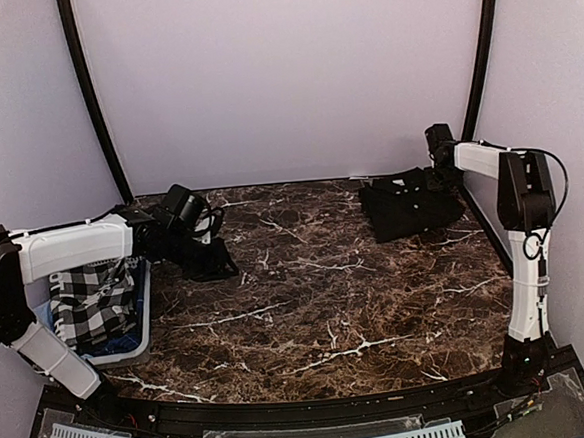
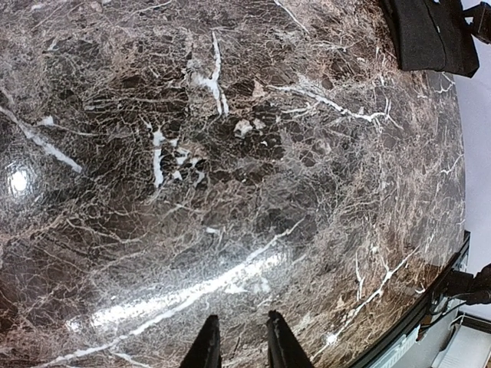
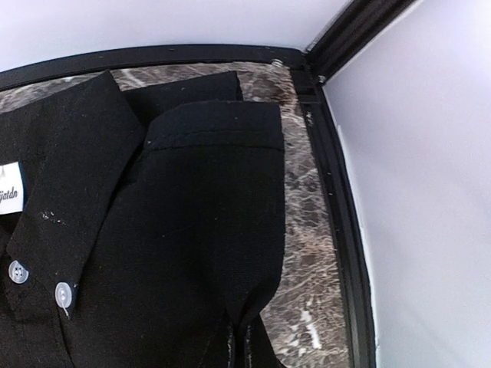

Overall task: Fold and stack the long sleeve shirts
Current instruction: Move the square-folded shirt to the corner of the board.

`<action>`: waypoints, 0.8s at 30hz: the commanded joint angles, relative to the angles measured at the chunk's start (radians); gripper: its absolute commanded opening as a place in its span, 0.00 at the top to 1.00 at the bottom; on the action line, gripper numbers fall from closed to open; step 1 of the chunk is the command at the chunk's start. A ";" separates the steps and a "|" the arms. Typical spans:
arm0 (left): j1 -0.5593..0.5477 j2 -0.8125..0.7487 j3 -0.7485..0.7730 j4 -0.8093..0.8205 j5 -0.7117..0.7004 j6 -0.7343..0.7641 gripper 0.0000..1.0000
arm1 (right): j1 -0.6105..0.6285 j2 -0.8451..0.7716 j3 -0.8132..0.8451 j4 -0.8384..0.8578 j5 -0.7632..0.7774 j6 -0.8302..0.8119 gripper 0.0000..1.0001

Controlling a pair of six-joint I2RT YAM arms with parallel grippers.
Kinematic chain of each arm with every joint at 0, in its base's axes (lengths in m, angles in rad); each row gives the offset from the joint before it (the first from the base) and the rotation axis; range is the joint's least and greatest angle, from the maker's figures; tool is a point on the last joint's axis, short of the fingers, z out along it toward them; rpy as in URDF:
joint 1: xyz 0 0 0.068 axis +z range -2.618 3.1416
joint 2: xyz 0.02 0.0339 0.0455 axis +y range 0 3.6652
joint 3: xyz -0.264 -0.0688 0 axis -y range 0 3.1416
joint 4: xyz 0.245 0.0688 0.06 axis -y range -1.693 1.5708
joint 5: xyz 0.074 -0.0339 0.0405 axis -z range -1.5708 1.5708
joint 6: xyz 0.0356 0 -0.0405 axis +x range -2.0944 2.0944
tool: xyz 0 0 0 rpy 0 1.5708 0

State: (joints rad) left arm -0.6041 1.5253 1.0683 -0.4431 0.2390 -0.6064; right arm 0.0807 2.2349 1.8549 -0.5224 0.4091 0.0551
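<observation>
A black long sleeve shirt [image 1: 409,206] lies folded at the far right of the marble table, close to the back corner. In the right wrist view its collar, two pale buttons [image 3: 63,294] and a white label show. My right gripper [image 3: 247,341] is shut on a pinch of the shirt's [image 3: 176,230] right edge, and it sits at that edge in the top view [image 1: 437,177]. My left gripper [image 2: 243,317] hangs low over bare marble at the left [image 1: 215,259]. Its fingers stand slightly apart with nothing between them. The shirt [image 2: 430,34] shows far off in the left wrist view.
A pale plastic basket [image 1: 144,325] stands at the table's left edge under the left arm. It holds black-and-white checked cloth [image 1: 95,301]. A black frame rail [image 3: 337,199] runs along the right table edge beside the shirt. Lilac walls close in the back and sides.
</observation>
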 commanded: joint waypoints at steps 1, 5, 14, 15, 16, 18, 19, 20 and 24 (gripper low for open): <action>0.003 0.015 0.032 -0.006 0.013 -0.007 0.80 | -0.023 0.004 0.033 0.016 0.015 -0.015 1.00; 0.003 0.022 0.040 -0.003 0.014 -0.011 0.80 | -0.030 0.001 0.025 0.019 0.026 -0.012 1.00; 0.004 0.031 0.065 0.000 0.010 -0.015 0.80 | -0.052 -0.007 0.043 -0.010 0.004 0.008 0.75; 0.004 0.033 0.068 0.000 0.010 -0.015 0.80 | -0.050 -0.013 0.045 -0.014 0.002 0.012 0.65; 0.003 0.033 0.075 0.002 0.011 -0.015 0.80 | -0.048 -0.024 0.046 -0.017 0.002 0.013 0.55; 0.003 0.033 0.086 0.007 0.010 -0.013 0.80 | -0.044 -0.052 0.040 -0.020 0.002 0.018 0.41; 0.003 0.033 0.091 0.008 0.008 -0.011 0.79 | -0.042 -0.070 0.033 -0.020 0.002 0.020 0.36; 0.004 0.034 0.099 0.009 0.004 -0.007 0.79 | -0.038 -0.089 0.025 -0.018 0.003 0.021 0.32; 0.004 0.034 0.128 0.002 -0.015 0.008 0.78 | -0.011 -0.164 -0.028 -0.006 0.003 0.035 0.20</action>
State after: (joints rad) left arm -0.6041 1.5650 1.1488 -0.4385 0.2443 -0.6136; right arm 0.0414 2.1952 1.8587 -0.5480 0.4061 0.0696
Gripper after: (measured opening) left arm 0.211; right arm 0.763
